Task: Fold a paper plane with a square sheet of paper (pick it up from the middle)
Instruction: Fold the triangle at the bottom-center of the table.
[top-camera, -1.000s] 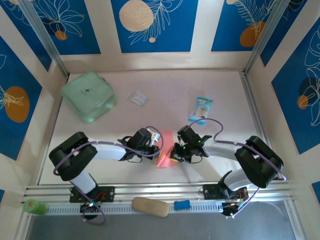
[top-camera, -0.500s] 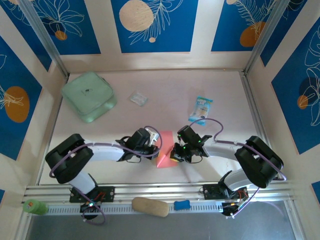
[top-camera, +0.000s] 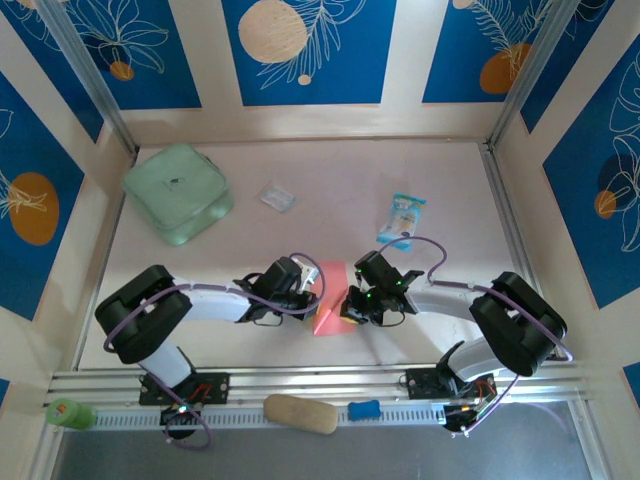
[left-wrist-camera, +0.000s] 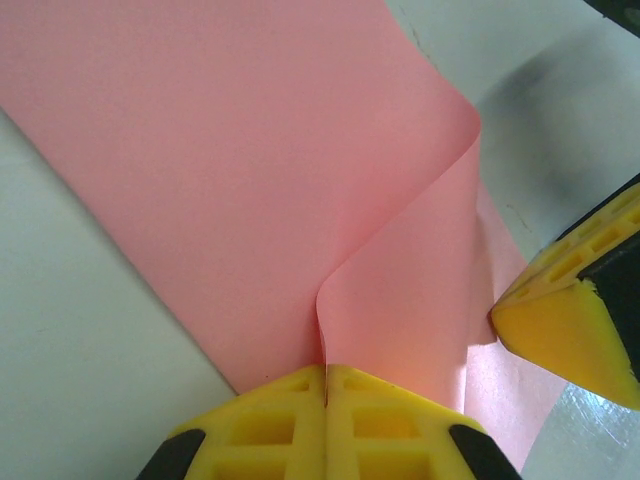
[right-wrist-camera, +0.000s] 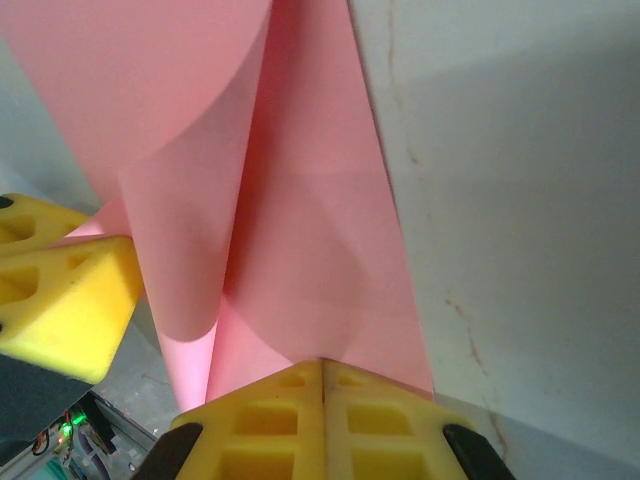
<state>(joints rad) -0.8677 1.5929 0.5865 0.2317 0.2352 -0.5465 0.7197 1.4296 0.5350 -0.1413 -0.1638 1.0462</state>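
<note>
Top external view has the square sheet of paper (top-camera: 331, 305) low on the table (top-camera: 330, 170), close to the arm bases, with both wrists meeting over it. The mint-green pouch (top-camera: 178, 192), the clear wrapper (top-camera: 277, 197) and the snack packet (top-camera: 402, 218) lie well apart from it, farther back.

On its own wrist camera the left claw (left-wrist-camera: 325, 372) has its yellow pads pressed together on an edge of the pink sheet. The paper rises from that pinch in a soft curl, one flap bowing over the flatter part beneath. From the opposite side the right claw (right-wrist-camera: 322, 365) is likewise clamped on the sheet, with the paper running out from between its closed pads. Each wrist camera shows the other claw's yellow finger just beside the curled flap.

The step in hand looks like an early fold. The sheet is broad and only bent over, with a rounded bend rather than a sharp crease, and nothing yet has the narrow pointed shape of a plane.

The next move probably calls for bringing the raised flap down so its edge meets the edge below, then pressing the bend flat against the table. Both pinches would need to hold evenly, since thin paper can skew or tear if one side pulls ahead
</note>
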